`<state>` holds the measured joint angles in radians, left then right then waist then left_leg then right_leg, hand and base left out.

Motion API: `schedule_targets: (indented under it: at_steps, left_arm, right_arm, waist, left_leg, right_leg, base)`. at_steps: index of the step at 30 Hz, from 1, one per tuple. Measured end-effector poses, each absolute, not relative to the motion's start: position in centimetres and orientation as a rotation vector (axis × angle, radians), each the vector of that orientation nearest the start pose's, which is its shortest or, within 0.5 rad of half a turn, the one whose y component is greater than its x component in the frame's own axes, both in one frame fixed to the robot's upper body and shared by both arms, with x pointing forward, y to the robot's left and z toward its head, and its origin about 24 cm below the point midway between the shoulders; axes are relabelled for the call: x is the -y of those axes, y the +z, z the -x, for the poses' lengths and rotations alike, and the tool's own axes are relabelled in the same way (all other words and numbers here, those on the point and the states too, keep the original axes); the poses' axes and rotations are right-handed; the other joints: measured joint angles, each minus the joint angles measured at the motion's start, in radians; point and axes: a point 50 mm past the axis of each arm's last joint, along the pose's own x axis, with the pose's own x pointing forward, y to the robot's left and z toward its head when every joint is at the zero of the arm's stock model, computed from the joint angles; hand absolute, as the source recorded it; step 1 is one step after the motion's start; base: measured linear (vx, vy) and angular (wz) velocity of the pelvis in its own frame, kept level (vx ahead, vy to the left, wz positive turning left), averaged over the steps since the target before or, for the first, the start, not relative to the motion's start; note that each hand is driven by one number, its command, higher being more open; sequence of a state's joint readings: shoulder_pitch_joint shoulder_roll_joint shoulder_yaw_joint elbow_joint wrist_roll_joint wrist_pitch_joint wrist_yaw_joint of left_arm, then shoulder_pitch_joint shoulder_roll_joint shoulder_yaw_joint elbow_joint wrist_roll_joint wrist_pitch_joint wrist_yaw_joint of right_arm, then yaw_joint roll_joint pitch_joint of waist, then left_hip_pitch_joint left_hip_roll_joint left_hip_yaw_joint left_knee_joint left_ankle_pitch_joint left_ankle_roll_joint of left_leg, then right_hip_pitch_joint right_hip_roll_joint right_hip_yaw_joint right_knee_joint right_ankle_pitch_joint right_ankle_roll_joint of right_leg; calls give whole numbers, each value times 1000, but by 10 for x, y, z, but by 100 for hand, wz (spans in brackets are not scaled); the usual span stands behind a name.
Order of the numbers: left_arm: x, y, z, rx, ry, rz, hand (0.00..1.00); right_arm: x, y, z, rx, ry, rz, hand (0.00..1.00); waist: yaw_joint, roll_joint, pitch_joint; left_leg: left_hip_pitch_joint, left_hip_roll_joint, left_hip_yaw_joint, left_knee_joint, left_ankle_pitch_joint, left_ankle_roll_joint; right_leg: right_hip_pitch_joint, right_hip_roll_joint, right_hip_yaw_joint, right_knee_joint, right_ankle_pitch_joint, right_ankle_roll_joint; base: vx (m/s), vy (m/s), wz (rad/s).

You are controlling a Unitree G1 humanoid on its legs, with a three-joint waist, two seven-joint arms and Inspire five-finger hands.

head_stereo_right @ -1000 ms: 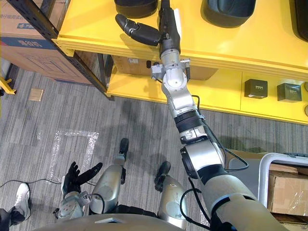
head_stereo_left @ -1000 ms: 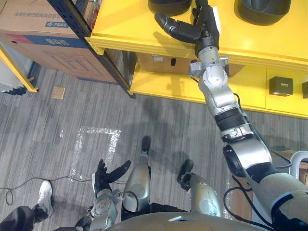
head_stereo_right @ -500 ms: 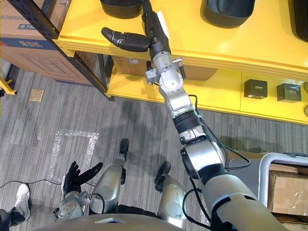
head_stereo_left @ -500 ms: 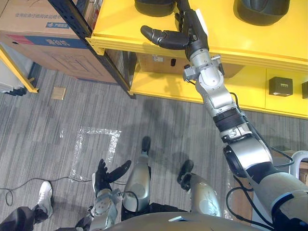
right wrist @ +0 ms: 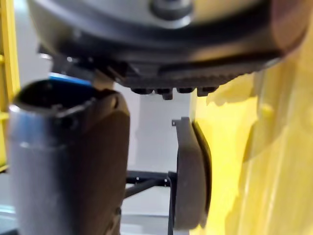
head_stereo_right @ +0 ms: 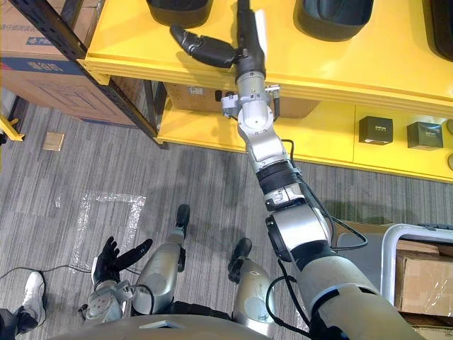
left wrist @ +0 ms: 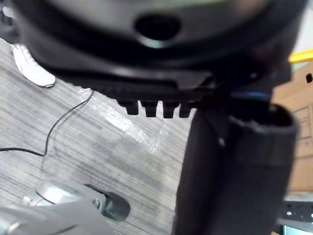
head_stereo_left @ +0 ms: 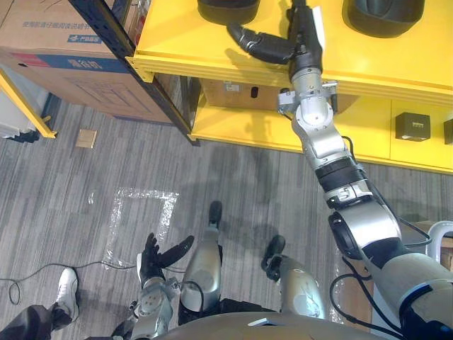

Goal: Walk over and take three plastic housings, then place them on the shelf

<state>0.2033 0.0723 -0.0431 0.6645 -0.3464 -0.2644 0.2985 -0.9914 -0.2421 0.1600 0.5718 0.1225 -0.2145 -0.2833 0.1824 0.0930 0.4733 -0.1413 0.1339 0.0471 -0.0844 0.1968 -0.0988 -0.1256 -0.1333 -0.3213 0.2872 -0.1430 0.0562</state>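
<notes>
Right robot hand (head_stereo_left: pixel 303 39) has shifted rightward, away from the left plastic housing (head_stereo_left: pixel 226 10) on the yellow shelf (head_stereo_left: pixel 184 35); fingers straight, thumb spread, grasping nothing. Second plastic housing (head_stereo_left: pixel 382 15) sits on the same shelf, right of the hand. Left robot hand (head_stereo_left: pixel 157 258) hangs low, released.

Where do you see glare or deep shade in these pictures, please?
In the left eye view, the clear tape square on the floor catches the light and shines pale. The left wrist view shows that sheen too. In the right eye view, the lower shelf lies shaded at its back beneath the top shelf, whose yellow surface bears shadows by the hand and housings.
</notes>
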Motion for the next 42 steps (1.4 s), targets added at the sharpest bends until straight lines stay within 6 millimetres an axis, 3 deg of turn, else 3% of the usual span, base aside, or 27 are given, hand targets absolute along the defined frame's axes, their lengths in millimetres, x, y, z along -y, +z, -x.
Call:
schedule_targets:
  at_steps: [9,19,33,42]
  left_arm:
    - [-196,-114,-135,-617,490,141,100]
    - [-196,-113,-136,-616,493,145,100]
    - [-196,-114,-137,-622,493,153,100]
    - [-189,-115,-144,-624,467,180,100]
  right_arm:
    - [116,250,-380,636,-28,122,100]
    - [130,235,-387,567,-33,174,100]
    - [144,246,-392,598,-110,179,100]
    - [158,254,-395,617,-205,143,100]
  waist:
    - [-21,0,0]
    - [-20,0,0]
    - [-19,1,-1]
    - [-16,35,0]
  left_leg:
    - [13,19,35,0,-1,0]
    - [7,17,31,-1,0,2]
    - [-14,14,16,0,2,4]
    - [-23,5,11,0,4,7]
  right_leg:
    - [15,34,35,-63,48,-7]
    - [23,35,33,-97,65,-2]
    - [10,30,21,-93,67,-1]
    - [-16,11,17,-47,52,-2]
  base:
    - [1,-10,-16]
    - [3,-4,0]
    - [18,-12,3]
    - [1,-6,1]
